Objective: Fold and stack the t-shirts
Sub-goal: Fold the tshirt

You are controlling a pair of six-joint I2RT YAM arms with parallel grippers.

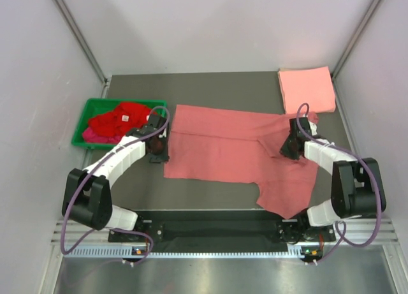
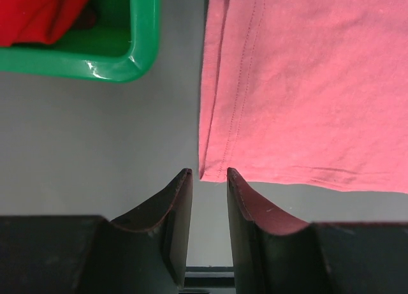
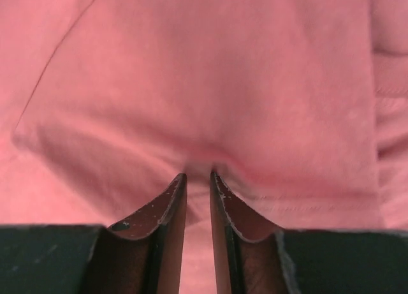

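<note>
Progress: the task is early. One salmon-pink cotton t-shirt (image 1: 306,90), folded into a flat square, lies beyond your right pincer (image 3: 197,174), at the far right corner of the dark grey table (image 1: 210,83). It is the only garment finished, and nothing is stacked on it yet. A bright red t-shirt (image 1: 121,118) and a magenta t-shirt (image 1: 92,136) sit crumpled in the green plastic bin (image 2: 145,32), outboard of your left pincer (image 2: 209,174) and just beyond it. Both are untouched. By my judgement at least three garments are left to fold and stack.

Item in hand: the dusty rose-red cotton t-shirt (image 1: 229,147) lies spread flat between your two pincers, lengthwise across the table. Its far long side, with the sleeve, is already folded in over the body.

Left pincer: the jaws stand a narrow gap apart with bare table showing between them. The hemmed corner of the rose-red shirt lies directly ahead of the tips, touching or nearly so. Nothing is held.

Right pincer: it is down on the shirt's right end. The jaws are nearly together, with the cloth lying under and beyond the tips and creases running out from that spot. It holds nothing yet.

Condition of the shirt: the main panel is smooth, with a straight double-stitched hem on the left pincer's side. On the near side of the right pincer a flap hangs toward the arm bases at an angle. This end is rumpled and will want squaring before the next fold.
</note>
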